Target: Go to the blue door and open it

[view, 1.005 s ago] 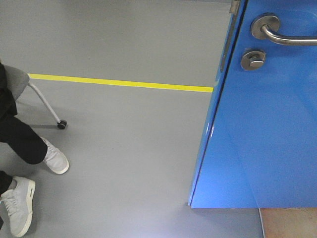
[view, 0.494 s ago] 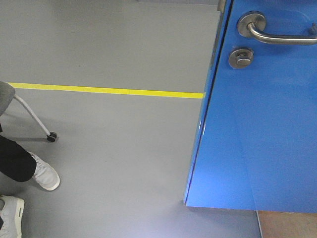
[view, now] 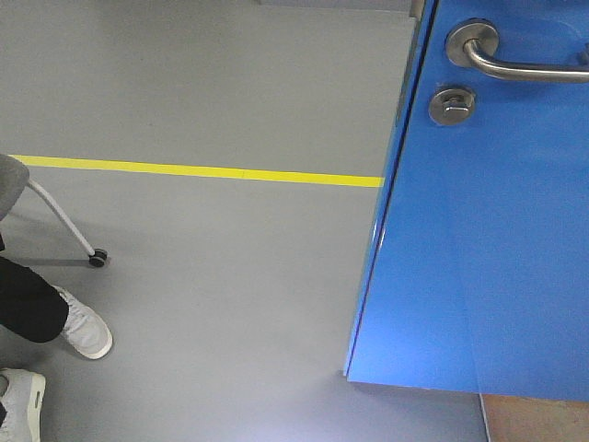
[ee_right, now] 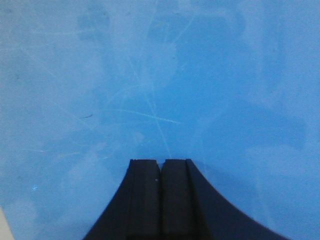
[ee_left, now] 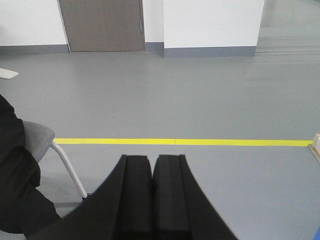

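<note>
Right claw (ee_right: 160, 167) closed, facing blue door (ee_right: 160, 75), handle (view: 515, 60) cropped

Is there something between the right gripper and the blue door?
Nothing visible. The right gripper, shut and empty, points straight at the blue door, whose scratched panel fills the whole right wrist view. Whether the tips touch it cannot be told.

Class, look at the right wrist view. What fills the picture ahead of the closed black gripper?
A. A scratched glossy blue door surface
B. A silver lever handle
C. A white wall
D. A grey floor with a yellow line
A: beyond the shut right gripper, the right wrist view shows only the scratched glossy blue door panel.
</note>
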You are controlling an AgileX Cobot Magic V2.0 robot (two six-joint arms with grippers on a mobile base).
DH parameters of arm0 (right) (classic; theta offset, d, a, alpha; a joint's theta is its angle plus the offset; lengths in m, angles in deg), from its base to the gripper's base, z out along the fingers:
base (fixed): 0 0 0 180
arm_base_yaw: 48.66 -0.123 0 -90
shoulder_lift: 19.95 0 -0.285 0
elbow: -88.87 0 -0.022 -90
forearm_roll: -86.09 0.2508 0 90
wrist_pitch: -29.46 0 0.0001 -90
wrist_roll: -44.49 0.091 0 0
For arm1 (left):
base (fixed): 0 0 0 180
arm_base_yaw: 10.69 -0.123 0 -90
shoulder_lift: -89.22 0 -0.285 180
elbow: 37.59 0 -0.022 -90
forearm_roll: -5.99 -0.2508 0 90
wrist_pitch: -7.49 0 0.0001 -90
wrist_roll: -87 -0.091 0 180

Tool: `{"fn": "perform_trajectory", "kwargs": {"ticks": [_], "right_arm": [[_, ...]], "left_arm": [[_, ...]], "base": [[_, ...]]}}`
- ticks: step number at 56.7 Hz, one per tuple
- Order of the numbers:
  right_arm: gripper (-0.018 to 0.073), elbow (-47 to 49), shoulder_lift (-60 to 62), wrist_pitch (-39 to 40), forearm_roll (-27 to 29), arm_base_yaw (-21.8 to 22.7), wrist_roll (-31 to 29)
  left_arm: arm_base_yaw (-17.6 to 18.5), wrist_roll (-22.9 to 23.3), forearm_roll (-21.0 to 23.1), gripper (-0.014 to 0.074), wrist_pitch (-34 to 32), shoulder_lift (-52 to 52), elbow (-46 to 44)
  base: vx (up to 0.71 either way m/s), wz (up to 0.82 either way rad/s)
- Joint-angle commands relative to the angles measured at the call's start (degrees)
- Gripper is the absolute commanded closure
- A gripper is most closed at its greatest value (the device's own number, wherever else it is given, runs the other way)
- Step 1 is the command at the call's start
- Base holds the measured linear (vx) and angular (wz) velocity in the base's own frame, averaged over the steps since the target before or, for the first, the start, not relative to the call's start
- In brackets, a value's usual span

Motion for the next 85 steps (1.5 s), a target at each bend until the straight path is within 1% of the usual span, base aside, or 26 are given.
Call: {"fn": "perform_trajectory", "kwargs": {"ticks": [1, 19, 38, 46, 49, 54, 61, 65, 73, 82, 85], "right_arm": [[0.0547, 1.69, 2.39, 3.86, -0.36, 0.20, -0.39], [0.0547, 1.69, 13.65, -1.87, -0.36, 0.20, -0.39], [0.0547, 1.69, 28.12, -2.50, -0.63, 0.53, -0.47], [0.0547, 0.05, 33.41, -2.66, -0.36, 1.76, -0.39], [0.0547, -3.28, 36.36, -3.00, -0.86, 2.47, -0.98], [0.0547, -11.53, 41.68, -4.28, -1.11, 4.10, -1.27], [0.0547, -28.35, 50.78, -7.66, -1.10, 6.07, -3.57], [0.0547, -37.18, 56.02, -10.04, -1.10, 6.06, -5.42], [0.0547, -53.15, 67.46, -12.20, -0.45, 6.06, -5.94], [0.0547, -63.91, 77.97, -12.29, 0.55, 6.06, -5.42], [0.0547, -66.87, 78.80, -11.69, 0.71, 6.06, -5.73]], "left_arm": [[0.36, 0.39, 0.16, 0.0524, -4.86, 0.74, -1.49], [0.36, 0.39, 0.16, 0.0524, -4.86, 0.74, -1.49], [0.36, 0.39, 0.16, 0.0524, -4.86, 0.74, -1.49], [0.36, 0.39, 0.16, 0.0524, -4.86, 0.74, -1.49], [0.36, 0.39, 0.16, 0.0524, -4.86, 0.74, -1.49], [0.36, 0.39, 0.16, 0.0524, -4.86, 0.74, -1.49], [0.36, 0.39, 0.16, 0.0524, -4.86, 0.74, -1.49], [0.36, 0.39, 0.16, 0.0524, -4.86, 0.74, -1.49], [0.36, 0.39, 0.16, 0.0524, -4.86, 0.74, -1.49], [0.36, 0.39, 0.16, 0.0524, -4.86, 0.74, -1.49], [0.36, 0.39, 0.16, 0.0524, -4.86, 0.74, -1.49]], "base": [[0.00, 0.00], [0.00, 0.00], [0.00, 0.00], [0.00, 0.00], [0.00, 0.00], [0.00, 0.00], [0.00, 0.00], [0.00, 0.00], [0.00, 0.00], [0.00, 0.00], [0.00, 0.00]]}}
